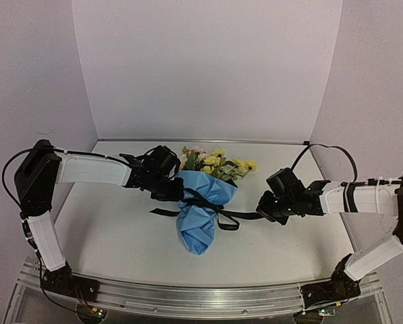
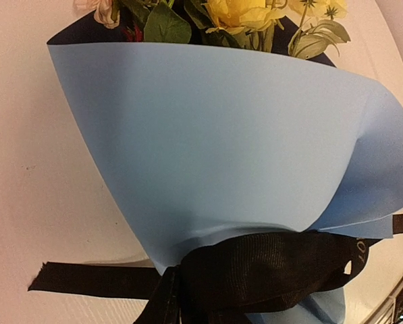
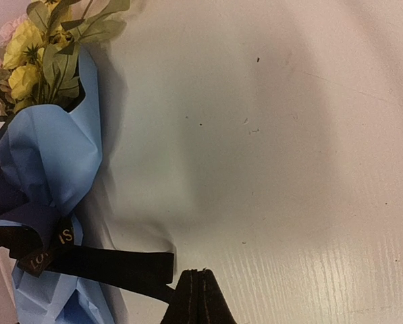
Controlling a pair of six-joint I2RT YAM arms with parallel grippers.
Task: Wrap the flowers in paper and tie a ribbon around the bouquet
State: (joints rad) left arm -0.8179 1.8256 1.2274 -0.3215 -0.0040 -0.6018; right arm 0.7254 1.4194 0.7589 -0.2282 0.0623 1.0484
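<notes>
The bouquet (image 1: 202,209) lies mid-table, its flowers (image 1: 218,164) pointing to the back wall. Light blue paper (image 2: 215,148) forms a cone around the stems, with navy showing at the rim. A black ribbon (image 1: 204,201) is tied around the cone's waist, one tail running left and one right. My left gripper (image 1: 173,191) sits against the cone's upper left edge; its fingers do not show, mostly the blue paper close up. My right gripper (image 3: 200,275) is shut, with a thin strand of the ribbon (image 3: 113,263) running into its tips. It hangs right of the bouquet (image 1: 263,209).
The white table (image 1: 106,229) is walled at the back and on both sides. A metal rail (image 1: 201,297) runs along the front edge between the arm bases.
</notes>
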